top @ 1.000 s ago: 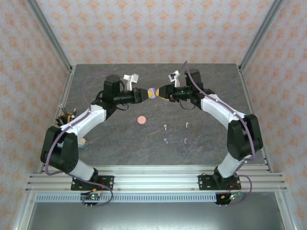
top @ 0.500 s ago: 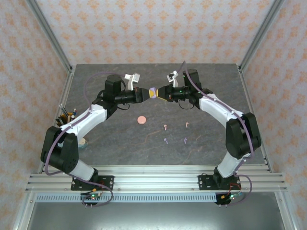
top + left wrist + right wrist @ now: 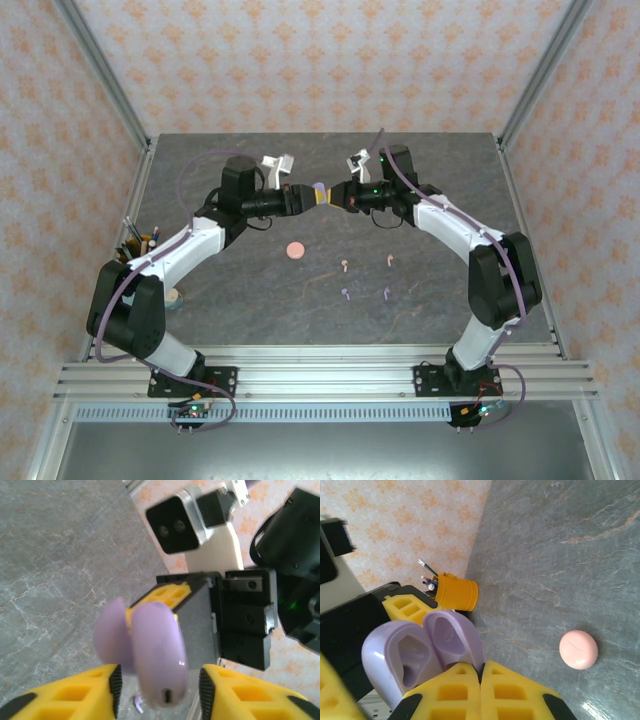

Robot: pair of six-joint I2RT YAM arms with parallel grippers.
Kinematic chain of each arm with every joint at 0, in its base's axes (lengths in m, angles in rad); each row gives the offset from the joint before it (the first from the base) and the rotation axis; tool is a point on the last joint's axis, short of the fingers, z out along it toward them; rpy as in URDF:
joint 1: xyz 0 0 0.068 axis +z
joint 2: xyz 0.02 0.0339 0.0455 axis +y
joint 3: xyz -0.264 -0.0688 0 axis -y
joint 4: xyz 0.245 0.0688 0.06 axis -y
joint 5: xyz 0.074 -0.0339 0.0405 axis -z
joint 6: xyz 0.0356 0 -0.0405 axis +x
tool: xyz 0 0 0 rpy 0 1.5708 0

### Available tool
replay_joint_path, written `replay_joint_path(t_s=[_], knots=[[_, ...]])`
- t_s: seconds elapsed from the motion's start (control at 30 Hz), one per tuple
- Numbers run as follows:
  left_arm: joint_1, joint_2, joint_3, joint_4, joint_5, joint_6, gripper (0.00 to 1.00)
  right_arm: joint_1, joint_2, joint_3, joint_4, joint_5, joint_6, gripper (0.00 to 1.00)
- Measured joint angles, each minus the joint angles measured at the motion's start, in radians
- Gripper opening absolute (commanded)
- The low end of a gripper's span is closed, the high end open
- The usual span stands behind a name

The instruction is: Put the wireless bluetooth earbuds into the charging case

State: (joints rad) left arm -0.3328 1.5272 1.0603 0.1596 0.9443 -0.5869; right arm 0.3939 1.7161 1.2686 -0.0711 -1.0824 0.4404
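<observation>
Grey table (image 3: 250, 300); right claw (image 3: 481, 668) pinches lilac case (image 3: 451, 636), left claw (image 3: 159, 684) parted.

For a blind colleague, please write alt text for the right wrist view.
An open lilac case is pinched by the shut right tool. Beyond, a pink case and an orange cup of brushes sit on the grey table.

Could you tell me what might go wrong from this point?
The open lilac case hangs above the table, seemingly held by the shut right fingers alone, since the left fingers stand apart beside it; it may slip and drop. A fall could scatter the earbuds on the table.
</observation>
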Motion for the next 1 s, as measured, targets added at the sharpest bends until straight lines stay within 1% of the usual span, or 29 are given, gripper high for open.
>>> replay_joint_path(t_s=[0.03,0.1,0.17,0.27,0.43,0.53,0.63,0.77,0.83,1.0], knots=[[-0.002,0.0,0.005,-0.009,0.0,0.008,0.7,0.0,0.001,0.012,-0.027,0.007,-0.017,0.0],[-0.005,0.0,0.018,-0.034,0.001,0.026,0.77,0.0,0.008,0.054,-0.1,0.022,-0.068,0.0],[0.002,0.0,0.039,-0.083,0.003,0.058,0.8,0.0,0.019,0.112,-0.188,0.037,-0.135,0.0],[0.034,-0.004,0.091,-0.196,0.014,0.131,0.81,0.0,0.031,0.203,-0.337,0.066,-0.264,0.0],[0.087,-0.005,0.236,-0.46,0.059,0.303,0.81,0.003,0.032,0.323,-0.576,0.126,-0.494,0.0],[0.091,0.016,0.336,-0.61,0.112,0.406,0.81,0.019,0.033,0.36,-0.674,0.189,-0.597,0.0],[0.09,0.058,0.406,-0.741,0.169,0.497,0.79,0.06,0.036,0.38,-0.752,0.262,-0.673,0.0],[0.09,0.13,0.455,-0.899,0.217,0.602,0.76,0.113,0.045,0.397,-0.817,0.32,-0.737,0.0],[0.09,0.161,0.463,-0.96,0.233,0.644,0.75,0.124,0.045,0.401,-0.836,0.331,-0.754,0.0],[0.077,0.196,0.463,-1.046,0.259,0.703,0.7,0.127,0.045,0.403,-0.851,0.341,-0.772,0.0]])
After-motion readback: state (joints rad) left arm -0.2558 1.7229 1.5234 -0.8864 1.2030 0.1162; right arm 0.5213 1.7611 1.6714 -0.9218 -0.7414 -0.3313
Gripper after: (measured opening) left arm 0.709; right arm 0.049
